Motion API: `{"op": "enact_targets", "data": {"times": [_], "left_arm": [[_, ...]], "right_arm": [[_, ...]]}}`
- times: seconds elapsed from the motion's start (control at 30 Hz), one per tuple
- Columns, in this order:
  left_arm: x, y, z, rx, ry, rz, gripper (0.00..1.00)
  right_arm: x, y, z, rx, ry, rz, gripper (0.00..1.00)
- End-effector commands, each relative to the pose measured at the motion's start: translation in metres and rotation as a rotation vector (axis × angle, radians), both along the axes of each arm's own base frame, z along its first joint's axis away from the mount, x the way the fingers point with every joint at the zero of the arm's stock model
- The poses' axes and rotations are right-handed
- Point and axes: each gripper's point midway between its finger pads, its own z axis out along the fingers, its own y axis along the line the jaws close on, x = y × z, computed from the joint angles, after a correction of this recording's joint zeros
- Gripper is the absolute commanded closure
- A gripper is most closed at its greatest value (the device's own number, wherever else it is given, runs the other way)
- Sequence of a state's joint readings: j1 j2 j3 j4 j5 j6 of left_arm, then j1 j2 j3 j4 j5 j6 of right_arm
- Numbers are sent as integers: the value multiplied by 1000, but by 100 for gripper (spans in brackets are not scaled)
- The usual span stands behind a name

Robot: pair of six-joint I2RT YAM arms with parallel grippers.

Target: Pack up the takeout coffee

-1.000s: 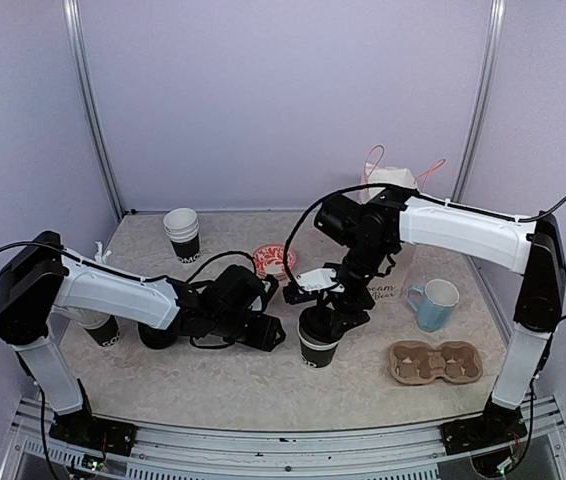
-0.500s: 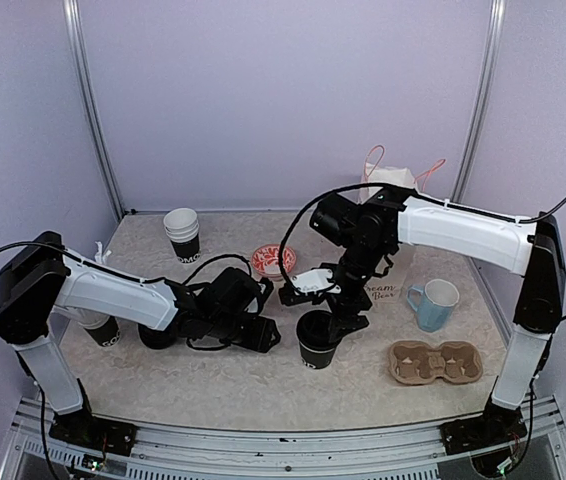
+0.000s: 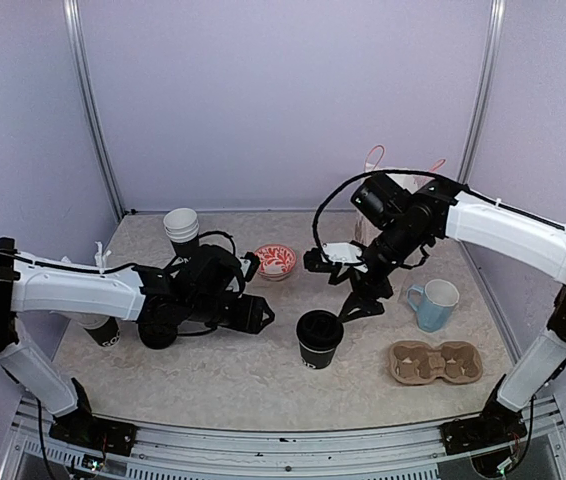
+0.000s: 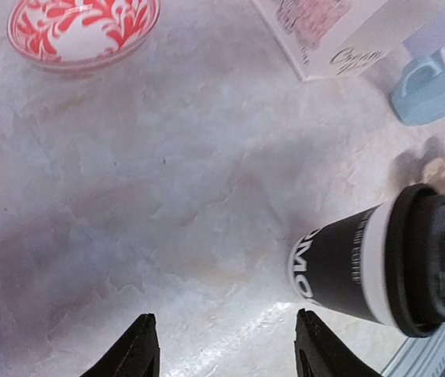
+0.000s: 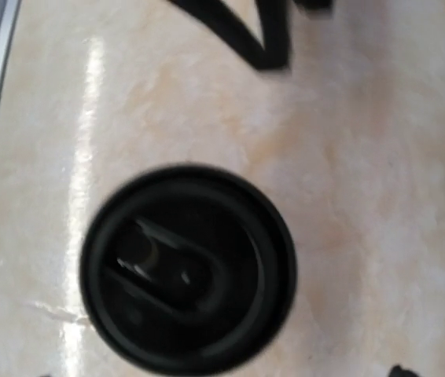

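A black takeout coffee cup (image 3: pixel 318 338) with white lettering and a black lid stands upright at the table's middle front. In the left wrist view it (image 4: pixel 380 267) is at the right. In the right wrist view its lid (image 5: pixel 187 271) shows from straight above. My right gripper (image 3: pixel 355 300) hovers open and empty above and behind-right of the cup; one fingertip (image 5: pixel 399 369) shows at the bottom edge. My left gripper (image 3: pixel 259 312) is low, just left of the cup, open and empty, and not touching it (image 4: pixel 226 349). A second black cup (image 3: pixel 103 330) stands far left, partly hidden by the left arm.
A cardboard cup carrier (image 3: pixel 435 362) lies at the front right. A light-blue mug (image 3: pixel 435 303) stands behind it. A red-patterned bowl (image 3: pixel 275 260), a stack of cups (image 3: pixel 183 232) and a white bag with pink handles (image 3: pixel 393 180) stand further back.
My right gripper has lifted off the cup's lid and risen back and to the right. My left gripper has drawn slightly left, away from the cup. The lidded cup stays in place.
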State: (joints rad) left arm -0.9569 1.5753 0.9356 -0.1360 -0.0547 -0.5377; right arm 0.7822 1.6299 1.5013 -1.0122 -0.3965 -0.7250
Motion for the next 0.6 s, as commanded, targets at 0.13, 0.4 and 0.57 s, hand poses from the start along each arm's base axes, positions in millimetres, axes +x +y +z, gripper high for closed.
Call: {"op": "enact_targets", "data": {"times": [0.13,0.4,0.57], "left_arm": [[-15,-21,72,-250,-93,-128,37],[-4,-24,63,-248,-82,-68,39],[-2,-15,57,-240,-83,-25,40]], "right_arm": [[-6,-9,-10,153,14,-80,0],[-10,10,-16,161,18,-28,0],[-19,18,-24,145,28,8,0]]}}
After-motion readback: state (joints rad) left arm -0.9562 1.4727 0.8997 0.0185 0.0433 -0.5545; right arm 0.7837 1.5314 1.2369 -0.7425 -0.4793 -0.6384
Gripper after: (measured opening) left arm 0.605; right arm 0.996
